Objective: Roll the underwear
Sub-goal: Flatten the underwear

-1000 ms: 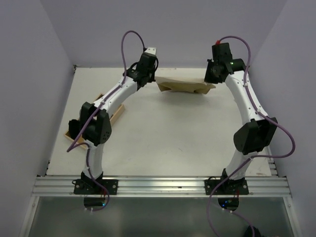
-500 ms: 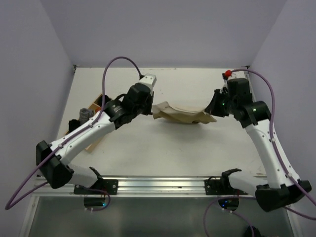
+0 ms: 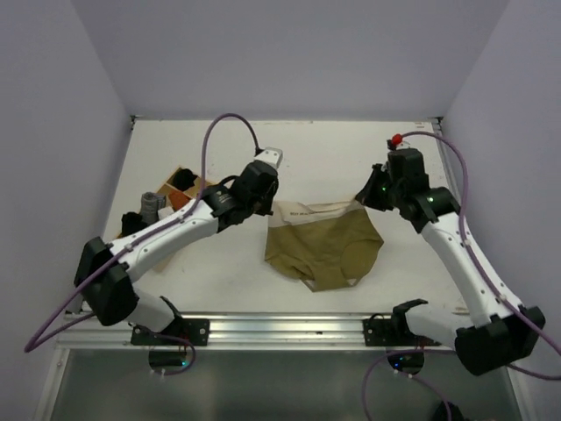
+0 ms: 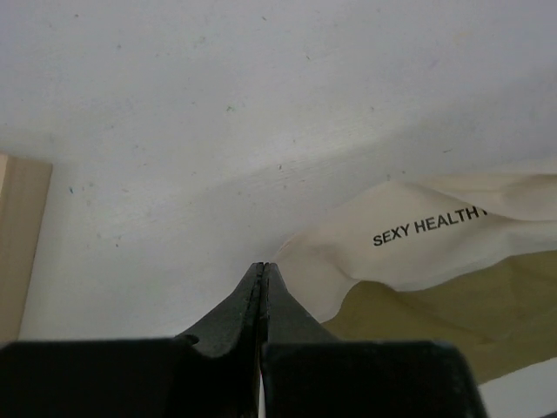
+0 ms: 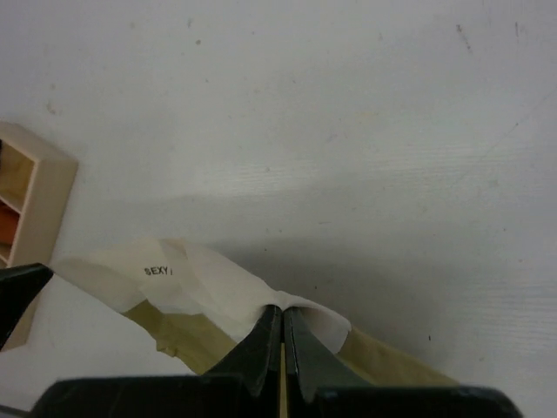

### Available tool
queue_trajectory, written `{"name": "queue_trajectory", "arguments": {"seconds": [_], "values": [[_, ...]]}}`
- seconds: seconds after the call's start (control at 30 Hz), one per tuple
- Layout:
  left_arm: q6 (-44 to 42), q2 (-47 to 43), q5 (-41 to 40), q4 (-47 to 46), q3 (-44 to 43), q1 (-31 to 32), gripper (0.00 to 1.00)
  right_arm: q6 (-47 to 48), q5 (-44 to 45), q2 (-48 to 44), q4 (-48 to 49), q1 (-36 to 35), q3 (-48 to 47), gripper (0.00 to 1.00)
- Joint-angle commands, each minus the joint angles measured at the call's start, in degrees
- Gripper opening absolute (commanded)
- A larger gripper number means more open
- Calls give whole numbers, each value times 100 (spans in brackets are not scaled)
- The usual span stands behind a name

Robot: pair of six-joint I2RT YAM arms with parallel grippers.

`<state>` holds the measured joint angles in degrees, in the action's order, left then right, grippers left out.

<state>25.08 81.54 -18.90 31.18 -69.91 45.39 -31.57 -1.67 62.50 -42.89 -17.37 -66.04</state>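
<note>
Underwear (image 3: 326,246) is held up over the middle of the white table (image 3: 219,263), between the two arms. It hangs spread out, olive-khaki side up, with the leg openings toward the near edge. Cream-beige waistband (image 3: 320,209) runs along the far edge and is turned so its paler side shows. Black lettering (image 4: 426,226) is printed on it, and "SEXY HEALTH" is readable from the left wrist. Left gripper (image 4: 263,270) sits well above the table at the waistband's left corner, fingers pressed tight together. The cloth's corner meets the fingertips exactly. It looks pinched there, though the left wrist view shows only the tips, so the bite is hard to confirm. Right gripper (image 5: 283,313) is at the opposite corner, fingers likewise closed, with cream fabric puckered around the tips and clamped between them. That corner is held high above the table, and the khaki body falls away below it toward the table. Wooden compartment box (image 5: 57,200) stands at the table's left side, well apart from the garment, partly hidden by the left arm in the top view. Something orange-red shows in one of its compartments. Purple cables (image 3: 230,123) loop above both arms.
</note>
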Motion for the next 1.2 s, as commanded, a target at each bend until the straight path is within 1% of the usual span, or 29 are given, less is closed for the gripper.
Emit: {"name": "queue_trajectory", "arguments": {"seconds": [0.0,0.07,0.1,0.13,0.17,0.23,0.27,0.3,0.37,0.43,0.5,0.53,0.57,0.6,0.63,0.67,0.7,0.73,0.77,0.83,0.87,0.93,1.03,1.07,1.17], "values": [[-442,834,-27,-902,-40,-161,0,-138,422,788,1018,-12,301,0],[-573,1240,61,-1191,-119,-267,0,-244,405,1253,1317,-12,538,0],[-635,1651,157,-1280,-267,-302,0,-296,378,1404,1649,-12,592,0],[-706,1855,175,-1324,-365,-354,0,-323,404,1544,1740,-12,610,0],[-724,2275,158,-1351,-487,-372,0,-349,448,1885,1862,-12,584,0],[-741,2681,149,-1325,-848,-478,0,-341,615,2247,1916,5,479,0],[-750,2857,123,-1360,-945,-513,0,-332,659,2414,1908,22,321,0],[-768,3172,106,-1360,-1059,-574,0,-306,816,2773,1881,57,207,0],[-794,3429,27,-1404,-1410,-653,0,-323,984,3065,1829,101,-100,0],[-794,3737,-27,-1483,-1648,-767,0,-393,1089,3566,1767,268,-347,0],[-777,4043,35,-1553,-2095,-917,0,-420,1090,4118,1443,461,-908,0],[-759,4141,79,-1536,-2262,-961,0,-403,1073,4304,1346,514,-1111,11],[-776,4334,157,-1518,-2629,-988,0,-341,1038,4427,1197,567,-1478,19],[-803,4414,236,-1457,-2798,-1031,0,-297,1003,4542,1100,663,-1665,25],[-820,4493,237,-1361,-3018,-1049,6,-262,976,4769,968,708,-1867,30],[-847,4563,289,-1151,-3194,-1049,18,-210,924,4867,637,743,-2269,42],[-864,4616,333,-1036,-3430,-1049,25,-78,940,4990,372,822,-2508,46],[-847,4591,343,-957,-3468,-1049,28,-25,993,5087,161,840,-2684,48],[-830,4451,360,-860,-3442,-1049,35,132,1002,5097,-68,866,-2834,48],[-733,4170,491,-728,-3232,-1041,40,352,688,4992,-253,971,-2801,49],[-733,4064,570,-727,-3083,-1041,42,458,686,4974,-324,981,-2748,49],[-646,3871,676,-736,-2617,-1041,42,669,432,4921,-465,981,-2608,49],[-540,3747,966,-683,-2178,-1041,40,863,186,4737,-440,1060,-1967,48],[-522,3773,1001,-666,-2106,-1041,38,933,-7,4667,-230,1095,-1574,48],[-487,3948,1221,-648,-2079,-1041,33,1143,-289,4455,0,1156,-1114,48]]}}
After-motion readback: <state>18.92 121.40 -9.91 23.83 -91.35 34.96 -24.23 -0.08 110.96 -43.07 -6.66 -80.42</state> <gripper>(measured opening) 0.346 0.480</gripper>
